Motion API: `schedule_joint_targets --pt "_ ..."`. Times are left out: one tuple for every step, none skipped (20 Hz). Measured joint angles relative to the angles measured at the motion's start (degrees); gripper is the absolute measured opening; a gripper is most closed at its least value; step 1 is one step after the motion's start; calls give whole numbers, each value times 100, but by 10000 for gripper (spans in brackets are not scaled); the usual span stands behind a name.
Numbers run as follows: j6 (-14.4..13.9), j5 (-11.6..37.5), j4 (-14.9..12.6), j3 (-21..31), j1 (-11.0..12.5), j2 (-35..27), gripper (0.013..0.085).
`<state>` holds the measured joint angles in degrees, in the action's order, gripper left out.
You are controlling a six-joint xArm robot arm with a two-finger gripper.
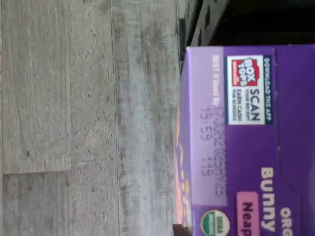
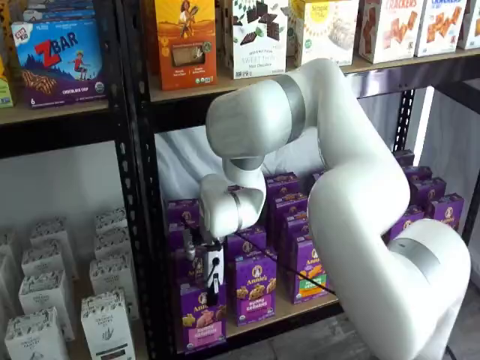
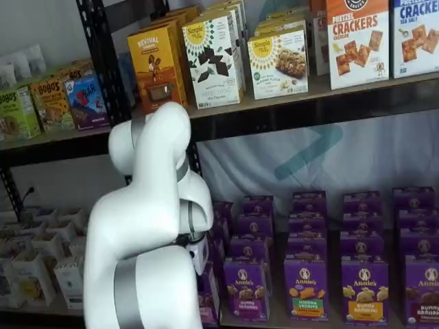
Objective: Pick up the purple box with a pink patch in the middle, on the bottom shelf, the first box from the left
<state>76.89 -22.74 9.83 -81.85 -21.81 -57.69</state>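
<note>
Your end effector (image 2: pixel 213 289) sits atop the purple box (image 2: pixel 202 319); I cannot tell its finger state. A skewed grip could topple the neighbouring Bunny Grahams carton (image 2: pixel 253 289).

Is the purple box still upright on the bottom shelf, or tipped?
Upright. In a shelf view the purple box stands on the bottom shelf, front facing out, with the gripper just above it.

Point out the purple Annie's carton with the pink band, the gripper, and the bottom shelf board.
Purple Annie's carton with pink band (image 2: pixel 201 315): shelf view, front face.
White-bodied gripper with black fingers (image 2: pixel 212 289): shelf view, fingertips.
Pale wooden bottom shelf board (image 2: pixel 300 309): shelf view, bare front edge.
</note>
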Motion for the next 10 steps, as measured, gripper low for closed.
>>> schedule_joint_targets --pt "1 -11 1 4 0 7 370" --pt "14 -26 17 7 0 14 330" --pt "19 -34 23 8 0 18 330" --pt "18 -38 23 12 -1 22 290" --pt "-10 -40 -8 16 -1 27 290" --pt "-50 -48 -52 17 -1 29 290" --pt "-88 -50 -93 20 -1 31 290" --pt "-130 -51 -138 25 -1 33 290" --pt "-178 -52 -191 32 -1 37 290" --pt "-207 -49 -224 42 -1 43 290"
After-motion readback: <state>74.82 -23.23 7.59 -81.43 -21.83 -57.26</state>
